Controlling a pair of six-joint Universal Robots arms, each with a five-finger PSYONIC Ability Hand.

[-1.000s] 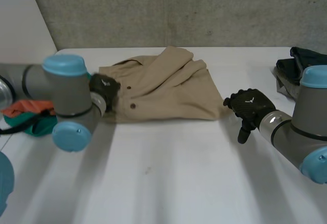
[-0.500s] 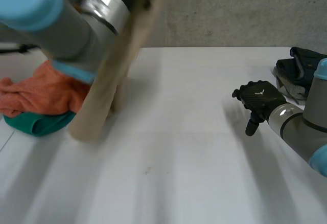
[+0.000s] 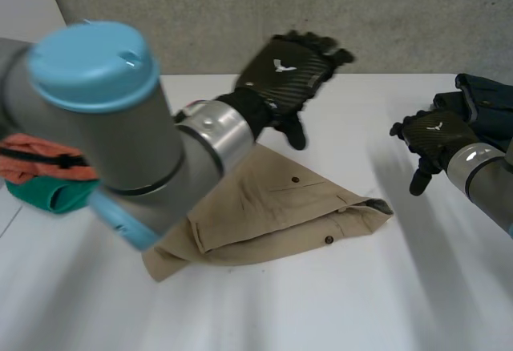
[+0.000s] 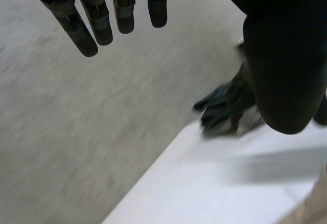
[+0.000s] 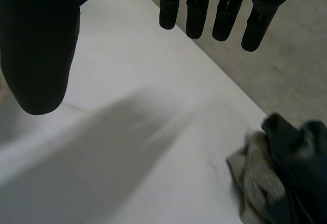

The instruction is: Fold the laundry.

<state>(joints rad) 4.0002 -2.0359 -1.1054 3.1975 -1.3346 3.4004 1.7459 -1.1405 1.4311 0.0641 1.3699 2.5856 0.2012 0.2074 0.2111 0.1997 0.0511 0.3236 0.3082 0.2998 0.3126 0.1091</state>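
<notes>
A tan buttoned garment [image 3: 272, 207] lies crumpled and partly folded on the white table [image 3: 337, 303], in front of my left arm. My left hand [image 3: 288, 62] hovers above and behind it, apart from the cloth. In the left wrist view its fingers [image 4: 102, 19] are straight and spread, and the thumb [image 4: 281, 55] holds nothing. My right hand [image 3: 437, 135] hangs over the table's right side, well clear of the garment. Its fingers [image 5: 214, 9] and thumb [image 5: 41, 45] are relaxed and empty.
A heap of dark clothes [image 3: 481, 98] with a grey piece [image 5: 255, 178] sits at the table's right edge, just behind my right hand. An orange and green heap [image 3: 40, 179] lies at the left edge. A grey wall [image 3: 280, 14] stands behind the table.
My left hand swung the tan garment up off the back of the table, then let go. The garment now lies nearer the front. My right hand drifted right and back.
</notes>
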